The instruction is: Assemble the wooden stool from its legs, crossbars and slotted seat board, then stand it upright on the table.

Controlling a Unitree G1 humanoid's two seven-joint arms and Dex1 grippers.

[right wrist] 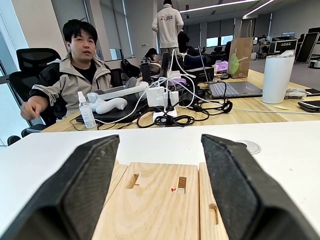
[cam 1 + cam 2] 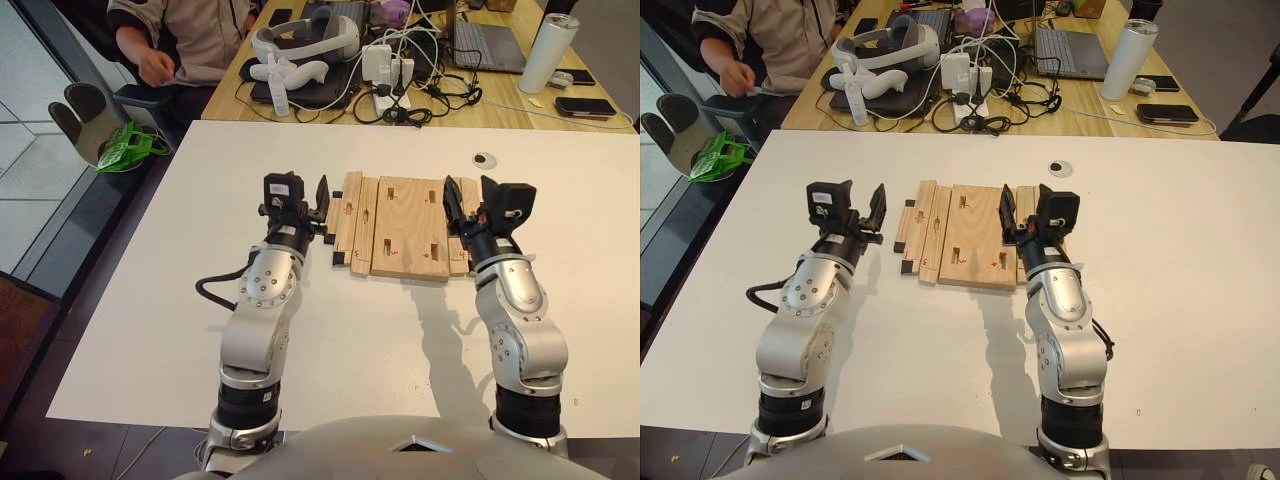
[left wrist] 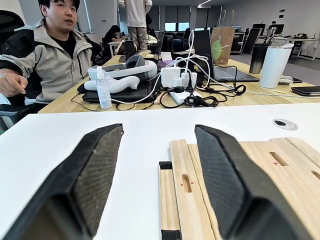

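We see slotted seat board (image 2: pixel 410 228) lying flat mid-table (image 2: pixel 180 300), loose wooden strips (image 2: pixel 353 222) touching its L & R edges, our left gripper (image 2: pixel 863 208) fingers apart beside L strips, right gripper (image 2: pixel 470 205) fingers apart over board's R edge

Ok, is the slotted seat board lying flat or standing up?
Flat. The slotted seat board lies slots-up on the white table, loose wooden slats flat beside it.

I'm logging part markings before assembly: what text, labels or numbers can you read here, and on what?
No text reads with certainty.
Red marks on the seat board: too small to read.
White sticker on the left gripper: too small to read.
Green emblem on the paper bag: no legible words.
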